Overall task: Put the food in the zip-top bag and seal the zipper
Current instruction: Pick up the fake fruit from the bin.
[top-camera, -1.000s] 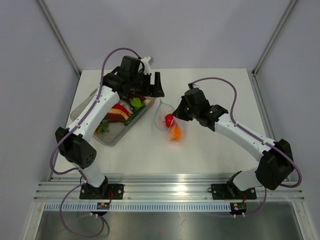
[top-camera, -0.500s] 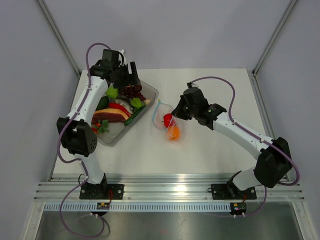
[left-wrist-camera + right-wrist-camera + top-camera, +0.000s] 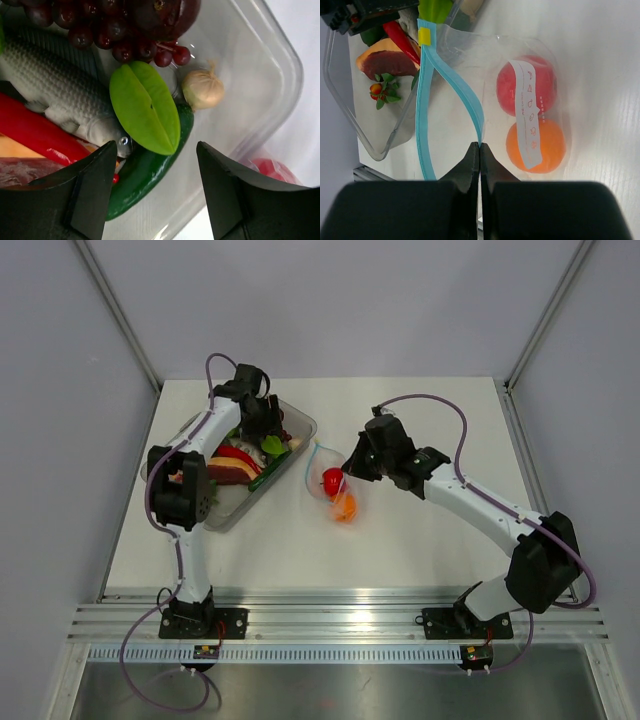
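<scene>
The zip-top bag [image 3: 520,60] lies on the white table with a red piece [image 3: 507,92] and an orange piece [image 3: 550,145] inside. Its light-blue zipper [image 3: 426,100] gapes in a loop. My right gripper [image 3: 479,147] is shut on one zipper strip; from above it [image 3: 343,469] sits at the bag's [image 3: 335,502] right edge. My left gripper [image 3: 157,195] hangs open inside the clear tub [image 3: 260,75], nothing between its fingers. Just beyond them lie more of the food: a light-green piece [image 3: 145,107], a dark-green cucumber [image 3: 150,167], a small onion [image 3: 202,90] and dark grapes [image 3: 115,35].
The tub [image 3: 300,426] stands at the table's back left and also holds a grey fish [image 3: 55,95], a red chilli [image 3: 35,135] and a meat slice [image 3: 385,62]. A yellow slider [image 3: 423,36] sits at the zipper's far end. Metal frame posts rise at the table's corners.
My left arm shifted left and came down into the tub, its jaws narrowing a little. The right gripper kept its hold on the zipper.
</scene>
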`<state>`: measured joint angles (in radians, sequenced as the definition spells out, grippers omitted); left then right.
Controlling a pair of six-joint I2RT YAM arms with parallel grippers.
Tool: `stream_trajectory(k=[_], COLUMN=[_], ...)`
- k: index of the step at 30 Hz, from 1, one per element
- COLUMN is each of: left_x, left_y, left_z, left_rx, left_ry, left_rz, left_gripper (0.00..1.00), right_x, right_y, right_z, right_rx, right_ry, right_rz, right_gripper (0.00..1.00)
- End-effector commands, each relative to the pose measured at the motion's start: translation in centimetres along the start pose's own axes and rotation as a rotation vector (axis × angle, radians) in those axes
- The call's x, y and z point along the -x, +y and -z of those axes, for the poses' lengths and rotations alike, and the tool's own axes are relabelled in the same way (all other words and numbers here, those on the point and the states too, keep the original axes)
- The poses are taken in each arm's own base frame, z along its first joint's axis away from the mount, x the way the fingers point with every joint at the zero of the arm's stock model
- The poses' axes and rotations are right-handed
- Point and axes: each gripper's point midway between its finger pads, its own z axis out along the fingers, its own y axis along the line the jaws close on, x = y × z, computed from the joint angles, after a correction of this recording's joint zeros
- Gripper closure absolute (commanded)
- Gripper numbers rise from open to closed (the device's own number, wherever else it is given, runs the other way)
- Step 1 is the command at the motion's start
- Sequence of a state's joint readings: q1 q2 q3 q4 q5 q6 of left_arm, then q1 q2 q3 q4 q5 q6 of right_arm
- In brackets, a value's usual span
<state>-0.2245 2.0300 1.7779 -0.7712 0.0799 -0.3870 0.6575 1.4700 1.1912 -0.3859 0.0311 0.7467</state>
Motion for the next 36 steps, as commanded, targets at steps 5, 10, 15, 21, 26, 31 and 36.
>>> stream_trajectory(k=[5,10,15,21,26,31,36], left_x=[1.5,1.4,0.6,0.3,0.3,0.0,0.2], left_y=[-0.8,-0.2,0.4,0.2,-0.4,-0.7,-0.4], left_z=[-2.9,-3.7,-4.8,-4.2,-1.8,1.2,4.0], left_rx=[0.109,0.180,0.234,0.267,0.271,0.256,0.266], left_ry=[-0.050,-0.060,-0.037,-0.043,-0.063,-0.101,-0.130], left_rz=[-0.018,-0.026,-0.055,-0.085,-0.128,-0.148,-0.142], left_gripper=[0.25,0.29,0.36,0.50,0.65,0.88,1.00], right_x=[1.9,1.7,1.5,1.5,1.2,1.0,1.0], right_y=[3.0,2.7,2.6,2.4,2.3,2.3,2.3], right_z=[0.8,0.8,0.8,1.0,1.1,1.0,1.0], right_rx=[0.083,0.077,0.081,0.076,0.080,0.084,0.089], right_ry=[-0.047,-0.042,-0.041,-0.046,-0.037,-0.035,-0.035], right_rz=[0.017,0.017,0.011,0.011,0.007,0.002,-0.002], right_gripper=[1.00,1.00,1.00,1.00,1.00,1.00,1.00])
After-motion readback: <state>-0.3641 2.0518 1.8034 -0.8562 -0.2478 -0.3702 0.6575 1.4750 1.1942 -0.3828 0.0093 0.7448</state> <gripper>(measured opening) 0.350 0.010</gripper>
